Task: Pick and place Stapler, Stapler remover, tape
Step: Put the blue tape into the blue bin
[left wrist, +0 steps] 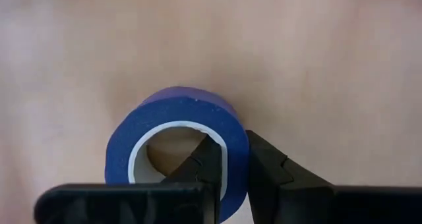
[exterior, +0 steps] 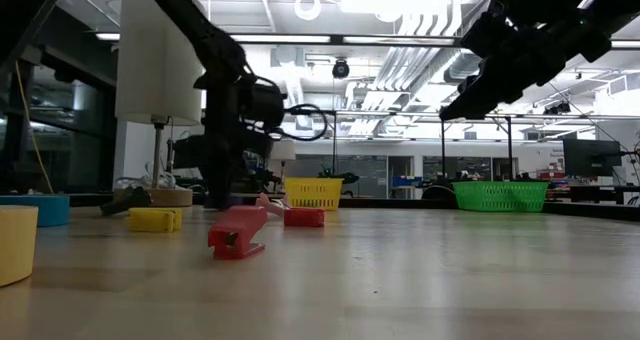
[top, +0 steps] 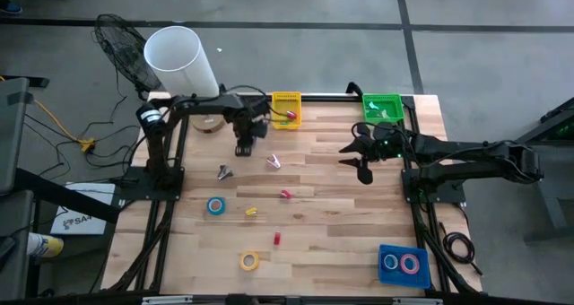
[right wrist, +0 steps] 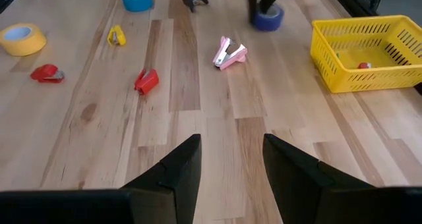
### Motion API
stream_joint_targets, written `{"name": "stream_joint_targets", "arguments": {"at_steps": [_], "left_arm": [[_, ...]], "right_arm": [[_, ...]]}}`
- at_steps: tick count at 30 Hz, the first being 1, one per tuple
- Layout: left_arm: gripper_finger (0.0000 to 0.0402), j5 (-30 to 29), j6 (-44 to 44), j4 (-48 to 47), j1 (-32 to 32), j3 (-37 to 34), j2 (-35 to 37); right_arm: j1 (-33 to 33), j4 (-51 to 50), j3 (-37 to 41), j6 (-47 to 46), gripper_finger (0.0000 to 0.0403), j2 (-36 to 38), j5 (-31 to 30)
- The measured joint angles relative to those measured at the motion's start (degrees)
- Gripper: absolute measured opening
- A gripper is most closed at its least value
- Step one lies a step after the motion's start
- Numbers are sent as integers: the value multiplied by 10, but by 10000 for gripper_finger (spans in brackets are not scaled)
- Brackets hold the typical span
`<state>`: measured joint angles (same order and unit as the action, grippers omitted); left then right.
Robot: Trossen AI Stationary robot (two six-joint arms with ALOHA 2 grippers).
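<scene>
The high view looks straight down on the whole wooden table (top: 341, 215) from well above, with floor showing on every side, while the low view sits at tabletop height and faces level across the boards toward the yellow basket (exterior: 313, 192), the green basket (exterior: 501, 195) and the room behind. The left wrist view looks steeply down from very near at a dark blue tape roll (left wrist: 178, 148) that fills much of its picture. The right wrist view looks slantwise along the table from farther off, sharing that same roll (right wrist: 268, 18) and the yellow basket (right wrist: 369, 53) with the other views.
</scene>
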<state>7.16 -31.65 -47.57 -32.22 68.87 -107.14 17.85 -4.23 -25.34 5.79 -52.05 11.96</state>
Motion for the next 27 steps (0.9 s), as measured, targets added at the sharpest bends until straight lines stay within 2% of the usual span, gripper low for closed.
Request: {"name": "stream_joint_targets", "arguments": {"at_steps": [7, 14, 17, 20, 25, 27], "left_arm": [[33, 12, -5, -41, 76, 59, -1], [33, 24, -28, -32, 139, 146, 0], [33, 67, -40, -22, 144, 170, 17], [33, 135, -41, 16, 142, 170, 48], [33, 250, -43, 108, 142, 131, 96], [33, 278, -39, 153, 143, 107, 108]], "right_arm": [[0, 33, 0, -11, 153, -10, 22], [0, 110, 0, -2, 153, -61, 14], [0, 137, -1, 7, 153, -91, -3], [-1, 166, -1, 18, 153, -119, -17], [-25, 265, -1, 36, 153, -172, -57], [-40, 321, -1, 48, 153, -194, -76]]}}
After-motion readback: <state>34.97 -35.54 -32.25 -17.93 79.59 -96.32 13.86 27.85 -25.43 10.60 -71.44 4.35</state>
